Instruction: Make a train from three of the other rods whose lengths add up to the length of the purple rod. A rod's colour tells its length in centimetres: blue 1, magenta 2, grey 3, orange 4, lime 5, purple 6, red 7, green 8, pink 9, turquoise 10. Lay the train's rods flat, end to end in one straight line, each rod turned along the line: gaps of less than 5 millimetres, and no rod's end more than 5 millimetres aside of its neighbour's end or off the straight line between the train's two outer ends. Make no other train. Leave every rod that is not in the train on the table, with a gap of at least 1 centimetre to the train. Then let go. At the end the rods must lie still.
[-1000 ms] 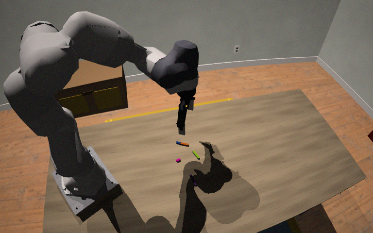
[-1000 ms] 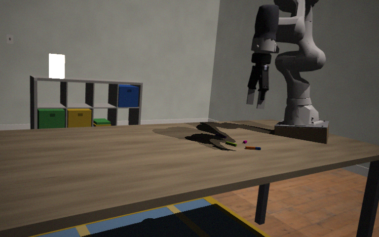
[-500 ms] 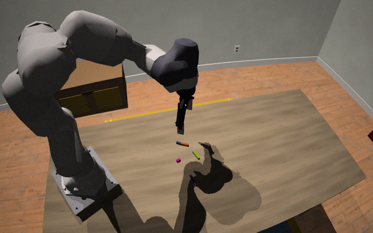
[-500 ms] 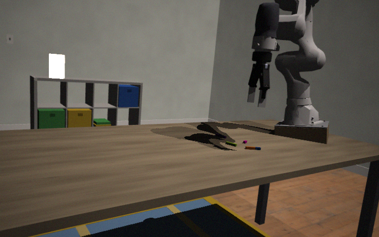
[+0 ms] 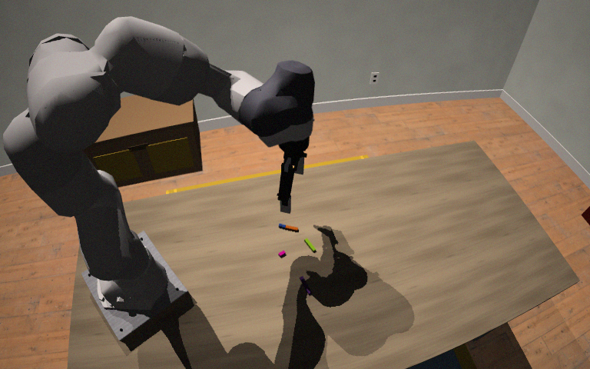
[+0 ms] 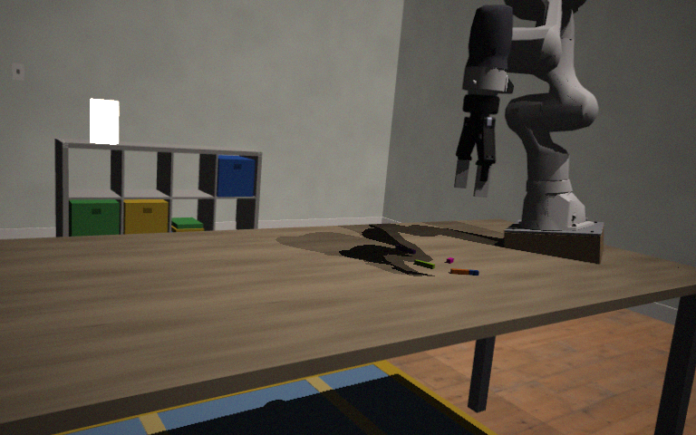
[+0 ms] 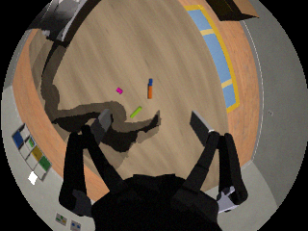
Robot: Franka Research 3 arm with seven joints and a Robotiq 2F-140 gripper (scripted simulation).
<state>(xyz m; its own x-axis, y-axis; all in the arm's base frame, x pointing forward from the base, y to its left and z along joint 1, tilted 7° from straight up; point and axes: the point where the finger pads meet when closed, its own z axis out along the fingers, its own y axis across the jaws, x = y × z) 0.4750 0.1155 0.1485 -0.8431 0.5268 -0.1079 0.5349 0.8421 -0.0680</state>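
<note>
My gripper (image 6: 473, 181): I hang high above the table (image 5: 435, 208), pointing straight down, jaws spread to their widest, nothing between them.
My fingers: in the wrist view the two pads frame the lower half of the picture, one left, one right, both well clear of the wood.
Blue rod (image 5: 282, 226): it lies flat on the table, below me and a little toward the near side in the top view, touching the orange rod end to end.
Orange rod (image 5: 292, 227): it runs in one line with the blue one, to its right in the top view; in the wrist view the pair (image 7: 150, 89) shows above the gap between my pads.
Lime rod (image 5: 309, 244): it lies flat and slanted, just to the right of and nearer than the orange rod, apart from it, at the edge of my shadow.
Magenta rod (image 5: 282, 254): a short piece lying alone, nearer than the blue rod and left of the lime one, touching neither.
Purple rod (image 5: 305, 284): it lies nearest of all, inside the dark shadow of my arm, well apart from the other four; its outline is hard to read there.
Base plate (image 5: 130, 333): my arm stands on it at the table's left edge in the top view, well away from the rods.
</note>
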